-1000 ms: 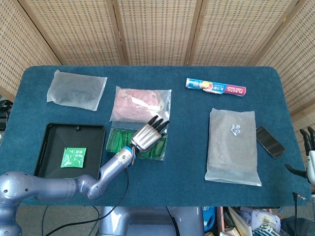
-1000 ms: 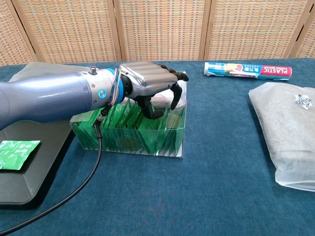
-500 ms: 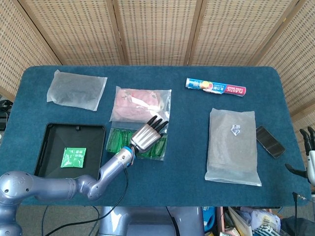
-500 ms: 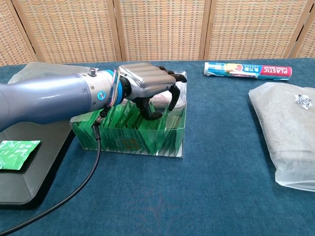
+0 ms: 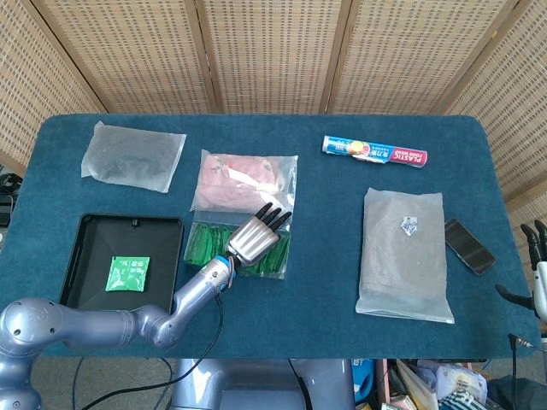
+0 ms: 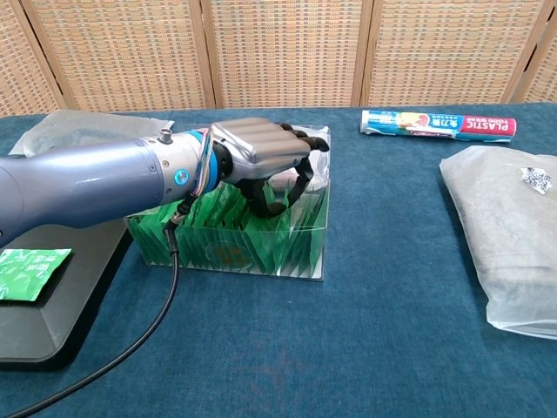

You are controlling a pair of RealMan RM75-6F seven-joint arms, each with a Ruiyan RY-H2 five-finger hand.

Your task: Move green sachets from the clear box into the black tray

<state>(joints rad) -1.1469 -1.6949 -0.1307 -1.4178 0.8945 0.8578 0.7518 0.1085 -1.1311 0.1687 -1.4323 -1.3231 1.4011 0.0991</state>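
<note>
The clear box (image 5: 278, 260) (image 6: 231, 254) stands right of the black tray (image 5: 90, 226) (image 6: 52, 326), packed with upright green sachets (image 5: 202, 244) (image 6: 218, 222). My left hand (image 5: 255, 235) (image 6: 257, 152) hovers over the box's far right part. Its fingers curl down among the sachets, with the thumb underneath, and I see no sachet lifted. One green sachet (image 5: 126, 273) (image 6: 30, 273) lies flat in the tray. My right hand (image 5: 534, 256) shows only at the right edge of the head view, fingers apart and holding nothing.
A bag of pink contents (image 5: 244, 178) lies just behind the box. A grey pouch (image 5: 132, 154) sits at the back left. A plastic-wrap roll (image 5: 374, 151) (image 6: 438, 124), a large grey bag (image 5: 403, 252) (image 6: 509, 235) and a phone (image 5: 469, 245) occupy the right side.
My left hand has sunk lower and drawn back slightly toward the box, its fingers curling deeper among the sachets. The right hand has stayed still.
</note>
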